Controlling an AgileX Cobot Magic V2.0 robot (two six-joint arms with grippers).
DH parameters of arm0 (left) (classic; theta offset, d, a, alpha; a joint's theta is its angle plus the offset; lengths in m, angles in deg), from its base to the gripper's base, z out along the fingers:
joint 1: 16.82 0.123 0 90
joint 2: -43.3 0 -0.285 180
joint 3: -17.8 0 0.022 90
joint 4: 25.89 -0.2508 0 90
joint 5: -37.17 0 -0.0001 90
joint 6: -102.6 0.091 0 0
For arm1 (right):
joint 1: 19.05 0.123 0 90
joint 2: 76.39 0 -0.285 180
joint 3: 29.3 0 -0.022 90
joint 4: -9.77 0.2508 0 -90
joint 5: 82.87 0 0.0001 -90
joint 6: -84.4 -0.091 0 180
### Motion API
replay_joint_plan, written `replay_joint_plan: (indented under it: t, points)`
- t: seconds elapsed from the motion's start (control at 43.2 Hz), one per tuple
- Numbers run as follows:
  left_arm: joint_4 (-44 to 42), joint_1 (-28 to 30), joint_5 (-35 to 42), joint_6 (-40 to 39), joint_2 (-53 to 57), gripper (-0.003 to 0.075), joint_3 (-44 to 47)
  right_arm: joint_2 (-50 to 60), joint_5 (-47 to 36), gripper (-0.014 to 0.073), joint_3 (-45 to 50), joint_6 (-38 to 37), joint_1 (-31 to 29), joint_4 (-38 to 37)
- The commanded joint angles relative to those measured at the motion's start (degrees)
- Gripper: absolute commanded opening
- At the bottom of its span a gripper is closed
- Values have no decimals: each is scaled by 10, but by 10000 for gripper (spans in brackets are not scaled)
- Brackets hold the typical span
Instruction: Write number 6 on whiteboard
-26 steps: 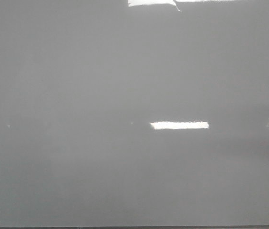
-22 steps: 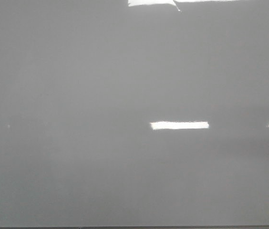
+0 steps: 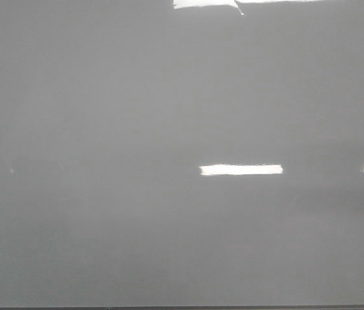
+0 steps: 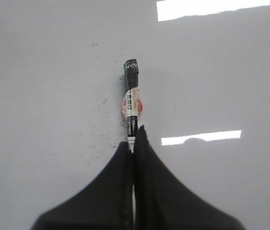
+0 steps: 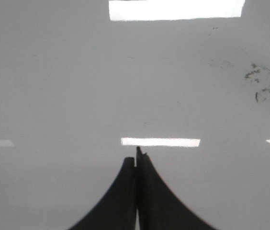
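The whiteboard (image 3: 104,116) is glossy grey-white and fills the front view; neither gripper shows there. No drawn number 6 shows in any view. In the left wrist view my left gripper (image 4: 134,139) is shut on a black marker (image 4: 131,103) with a white and red label. The marker's dark end (image 4: 130,72) points away from the fingers over the whiteboard (image 4: 39,72). I cannot tell whether it touches the board. In the right wrist view my right gripper (image 5: 136,158) is shut and empty above the whiteboard (image 5: 53,86).
Bright rectangular lamp reflections (image 3: 241,169) lie on the board. Faint grey specks (image 4: 96,124) surround the marker in the left wrist view. Smudged grey marks (image 5: 265,86) sit on the board in the right wrist view. The board's front edge (image 3: 182,307) is a dark line.
The left end of the middle lamp reflection has shifted slightly left in the front view. Nothing else has visibly changed.
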Motion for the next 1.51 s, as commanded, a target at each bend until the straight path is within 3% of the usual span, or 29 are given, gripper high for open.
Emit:
replay_joint_plan:
  t: [0.0,0.347,0.556,0.787,1.042,1.135,1.482]
  points:
    - [6,1,49,-2,10,-20,3,11,-49,-68,-2,-1,-3,-2]
    - [8,1,104,-14,10,-20,-7,11,-66,-68,-10,-2,-3,-2]
    - [30,1,105,-29,-1,-20,-98,10,-10,-68,-94,-2,-3,-2]
    - [30,1,-26,-29,-70,-20,-268,-51,100,-68,-241,-2,-3,-2]
    - [30,1,-217,-29,-202,-20,-446,-194,200,-68,-393,-2,-3,-2]
    - [30,1,-232,-29,-233,-20,-455,-236,235,-68,-414,-2,-3,-2]
    - [29,1,-319,-29,-309,-20,-453,-329,246,-68,-400,-2,-3,-2]
